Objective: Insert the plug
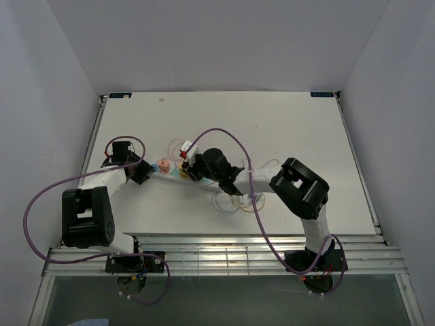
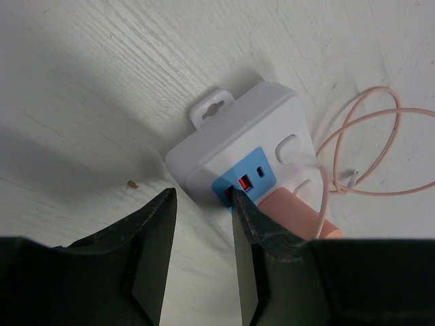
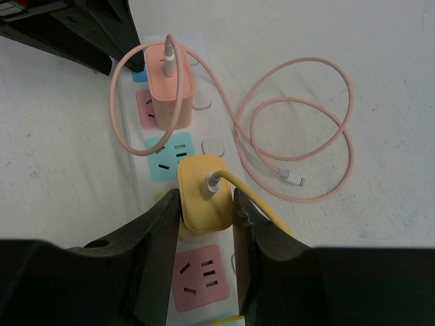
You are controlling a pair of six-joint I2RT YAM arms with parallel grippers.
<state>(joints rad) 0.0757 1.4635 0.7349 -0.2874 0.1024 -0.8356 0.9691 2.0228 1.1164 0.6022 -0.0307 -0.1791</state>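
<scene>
While the right gripper (image 3: pixel 204 204) squeezes the square yellow plug (image 3: pixel 200 185) on the one white power strip (image 3: pixel 216 146), a second plug, the pink plug (image 3: pixel 170 95), sits farther along. The left gripper (image 2: pixel 202 204) is closed on the strip's end.

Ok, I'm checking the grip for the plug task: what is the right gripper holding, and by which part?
The yellow charger plug, pinched across its two side faces between the fingers of the right gripper.

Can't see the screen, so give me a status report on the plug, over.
Right pincer clamped on yellow plug. Left pincer closed on end of power strip. Yellow plug on the strip, seating unclear. Pink charger beside it, not blocking.
</scene>
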